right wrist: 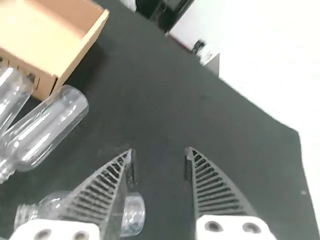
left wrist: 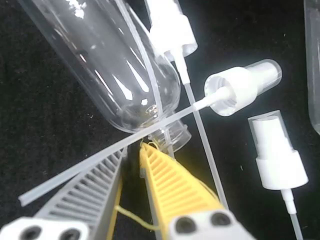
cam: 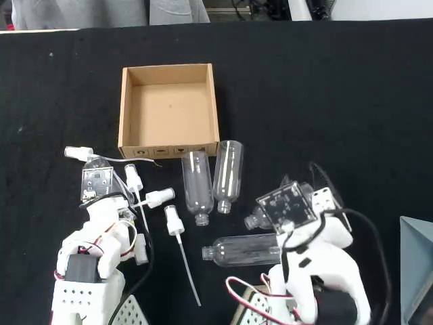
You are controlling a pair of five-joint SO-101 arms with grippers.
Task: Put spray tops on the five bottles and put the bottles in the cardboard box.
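We saw the left gripper (left wrist: pixel 139 147) closed down fully, tips right at the neck of a clear bottle (left wrist: pixel 100 65) lying on the black table (cam: pixel 352 95). A thin dip tube (left wrist: pixel 75 177) crossed over the grey finger there, but the jaws were shut on nothing. Loose parts crowded that spot. One spray top (left wrist: pixel 172 25) lay against the bottle, a second spray top (left wrist: pixel 240 87) just beside it, and a third spray top (left wrist: pixel 277 155) a little farther off, all uncapped from any bottle.

The right gripper (right wrist: pixel 160 162) stood partly open with nothing between its fingers. A capless bottle (right wrist: pixel 35 212) lay partly hidden under one finger.

From above, the cardboard box (cam: pixel 169 150) sat mid-table. Two topless bottles, a left bottle (cam: pixel 197 186) and a right bottle (cam: pixel 228 176), lay side by side just off its front corner, necks pointing away from it. Another crosswise bottle (cam: pixel 243 250) lay near the right arm's base. No bottle was in the box.
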